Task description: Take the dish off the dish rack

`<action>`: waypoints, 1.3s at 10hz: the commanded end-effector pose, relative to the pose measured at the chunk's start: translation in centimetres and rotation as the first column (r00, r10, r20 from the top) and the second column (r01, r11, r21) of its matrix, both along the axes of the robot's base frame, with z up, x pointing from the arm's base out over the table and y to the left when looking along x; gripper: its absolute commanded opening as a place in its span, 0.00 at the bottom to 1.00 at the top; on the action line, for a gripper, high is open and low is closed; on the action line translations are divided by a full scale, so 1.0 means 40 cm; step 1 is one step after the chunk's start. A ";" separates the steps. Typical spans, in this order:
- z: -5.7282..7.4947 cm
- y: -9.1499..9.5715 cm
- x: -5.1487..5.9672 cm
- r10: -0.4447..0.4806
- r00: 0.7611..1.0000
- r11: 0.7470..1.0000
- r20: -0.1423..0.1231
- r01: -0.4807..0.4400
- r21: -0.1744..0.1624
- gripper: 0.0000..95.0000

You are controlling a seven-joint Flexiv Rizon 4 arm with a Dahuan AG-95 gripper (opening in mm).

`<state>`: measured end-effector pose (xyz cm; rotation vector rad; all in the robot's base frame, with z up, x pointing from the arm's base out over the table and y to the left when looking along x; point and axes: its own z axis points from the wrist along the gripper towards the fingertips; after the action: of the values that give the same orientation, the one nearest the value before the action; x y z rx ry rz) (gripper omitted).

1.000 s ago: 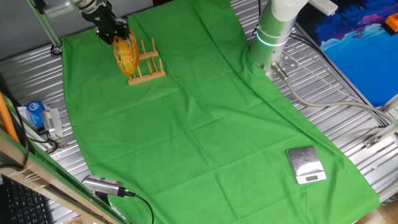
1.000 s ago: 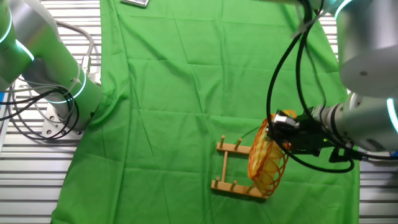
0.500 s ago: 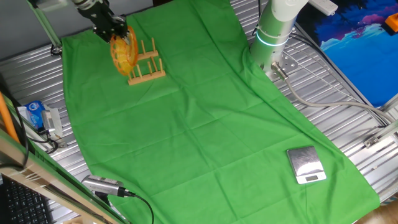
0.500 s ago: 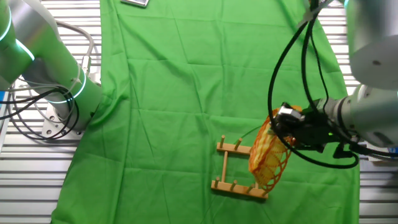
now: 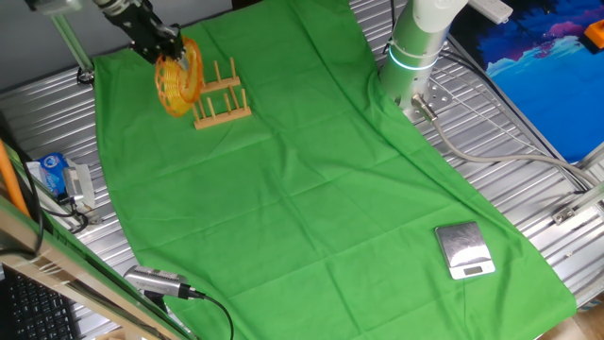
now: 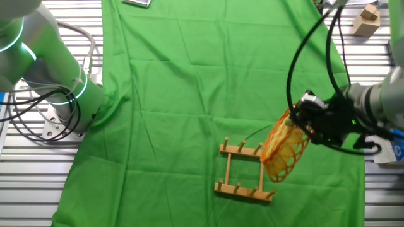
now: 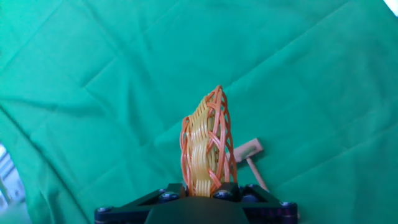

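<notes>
The yellow-orange woven dish (image 5: pixel 178 75) hangs on edge in my gripper (image 5: pixel 162 47), lifted and tilted to the left of the wooden dish rack (image 5: pixel 222 99). In the other fixed view the dish (image 6: pixel 283 149) is held above the rack's right end (image 6: pixel 245 171), clear of the pegs, with my gripper (image 6: pixel 309 116) shut on its upper rim. In the hand view the dish (image 7: pixel 205 149) stands edge-on between the fingers (image 7: pixel 202 188), and one corner of the rack (image 7: pixel 250 155) shows behind it.
A green cloth (image 5: pixel 311 179) covers the table. A small silver scale (image 5: pixel 464 250) lies near the front right. A second arm's base (image 5: pixel 415 47) stands at the back right. Cables and a small box (image 5: pixel 57 175) lie off the cloth at the left.
My gripper has moved the dish a little farther up and away from the rack. The rack has stayed in place.
</notes>
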<state>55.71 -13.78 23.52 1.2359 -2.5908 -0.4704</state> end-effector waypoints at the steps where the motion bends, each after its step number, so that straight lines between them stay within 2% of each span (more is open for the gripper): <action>1: -0.010 0.022 0.010 -0.022 1.000 1.000 -0.002 0.022 -0.006 0.00; 7: -0.041 0.104 0.039 -0.081 0.997 0.996 0.000 0.081 -0.025 0.00; 10: -0.061 0.142 0.050 -0.105 0.994 0.994 0.010 0.106 -0.031 0.00; 13: -0.069 0.152 0.055 -0.113 0.993 0.993 0.013 0.114 -0.036 0.00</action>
<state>57.82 -7.72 20.71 1.0886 -2.6783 -0.4345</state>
